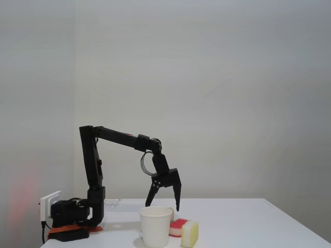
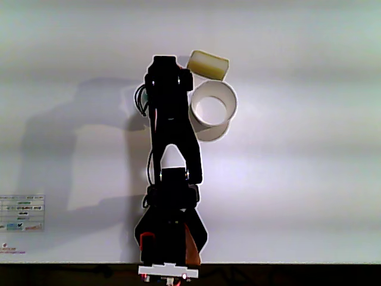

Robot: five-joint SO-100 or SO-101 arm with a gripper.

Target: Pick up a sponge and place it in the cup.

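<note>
Fingers (image 1: 165,204) spread wide and empty, hanging above the worktop (image 1: 248,219) with their tips pointing down, just behind the cup (image 1: 155,226) in the fixed view. I hold nothing.

The cup stands upright near the front edge, its mouth open. In the other view I can look straight into it (image 2: 212,111), and it seems empty. Just beside it in the fixed view sits a sponge with a red top (image 1: 178,227), and touching that a thicker cream-yellow block (image 1: 190,234) standing on its side. In the other view that yellow block (image 2: 208,65) lies just past the cup's rim, and my own arm (image 2: 169,131) covers the ground beside it. Behind the cup in the fixed view I see a thin pale sliver (image 1: 171,213) against the rim; I judge that to be the small sponge I am after, but too little shows to be sure.

Risk is plain from here. The pieces crowd together right against the cup, so coming down with fingers this wide I could catch the red-topped one or the thick block instead, or pinch two at once. A finger could also clip the cup's rim; being light paper, it would likely tip or slide. Foam squashes, too, so a shallow grip may slip on the lift.
</note>
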